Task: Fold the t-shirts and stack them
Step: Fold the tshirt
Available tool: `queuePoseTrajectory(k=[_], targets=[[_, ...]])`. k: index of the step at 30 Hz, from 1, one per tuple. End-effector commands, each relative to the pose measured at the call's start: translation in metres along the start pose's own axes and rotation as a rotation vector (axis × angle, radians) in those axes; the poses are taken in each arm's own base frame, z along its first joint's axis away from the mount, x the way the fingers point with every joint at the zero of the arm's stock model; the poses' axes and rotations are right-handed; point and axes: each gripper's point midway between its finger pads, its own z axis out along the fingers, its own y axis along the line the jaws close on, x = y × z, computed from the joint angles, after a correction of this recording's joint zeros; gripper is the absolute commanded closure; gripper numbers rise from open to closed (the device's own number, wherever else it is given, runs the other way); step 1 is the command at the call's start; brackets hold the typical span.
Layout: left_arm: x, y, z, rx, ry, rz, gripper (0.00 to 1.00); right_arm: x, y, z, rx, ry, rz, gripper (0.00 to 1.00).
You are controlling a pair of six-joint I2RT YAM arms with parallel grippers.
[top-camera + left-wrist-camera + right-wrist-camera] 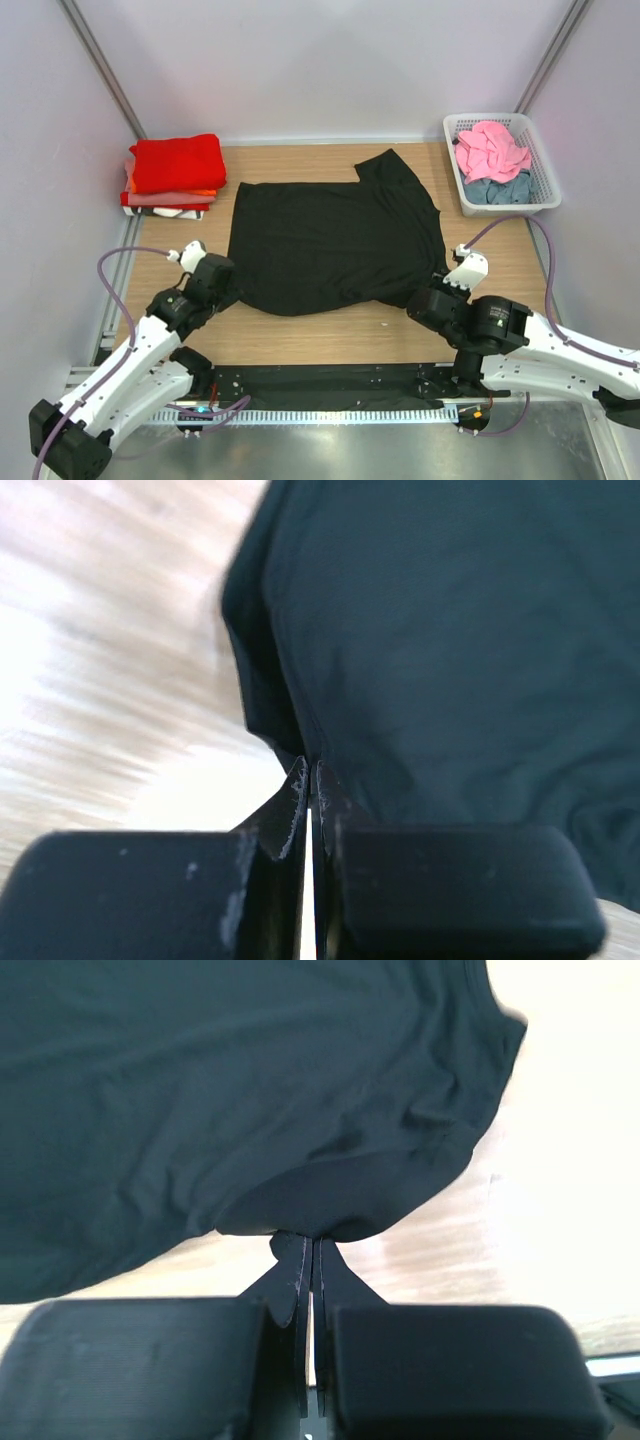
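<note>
A black t-shirt (330, 240) lies spread on the wooden table, one sleeve sticking out at the far right. My left gripper (228, 290) is shut on its near left corner; in the left wrist view the black t-shirt (450, 640) runs into the pinched fingertips of my left gripper (311, 770). My right gripper (425, 293) is shut on the near right hem; in the right wrist view the black t-shirt (250, 1090) bunches and lifts at my right gripper (311, 1238). Folded red and orange t-shirts (175, 172) are stacked at the far left.
A white lattice basket (540, 190) at the far right holds crumpled pink (492, 150) and grey-blue (495, 190) shirts. Bare wood lies near the front edge between the arms. White walls close in the table on three sides.
</note>
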Motion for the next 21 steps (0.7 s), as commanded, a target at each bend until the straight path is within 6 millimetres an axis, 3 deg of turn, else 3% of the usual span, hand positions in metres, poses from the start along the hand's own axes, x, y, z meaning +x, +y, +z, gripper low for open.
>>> queuePoseTrajectory(k=[1, 11, 15, 16, 21], targets=[[-0.017, -0.016, -0.01, 0.013, -0.016, 0.052, 1.0, -0.042, 0.011, -0.009, -0.001, -0.143, 0.002, 0.99], [-0.062, -0.055, -0.014, 0.044, -0.046, 0.098, 1.0, -0.077, 0.042, -0.011, 0.003, -0.252, -0.159, 0.99], [-0.079, -0.063, -0.007, 0.047, -0.039, 0.078, 1.0, -0.091, 0.051, 0.005, 0.04, -0.247, -0.215, 0.99], [-0.08, -0.064, -0.003, 0.042, -0.031, 0.084, 1.0, -0.084, 0.054, 0.014, 0.038, -0.194, -0.271, 0.99], [-0.09, -0.073, 0.009, 0.05, -0.021, 0.073, 1.0, -0.098, 0.06, 0.038, 0.015, -0.152, -0.252, 0.99]])
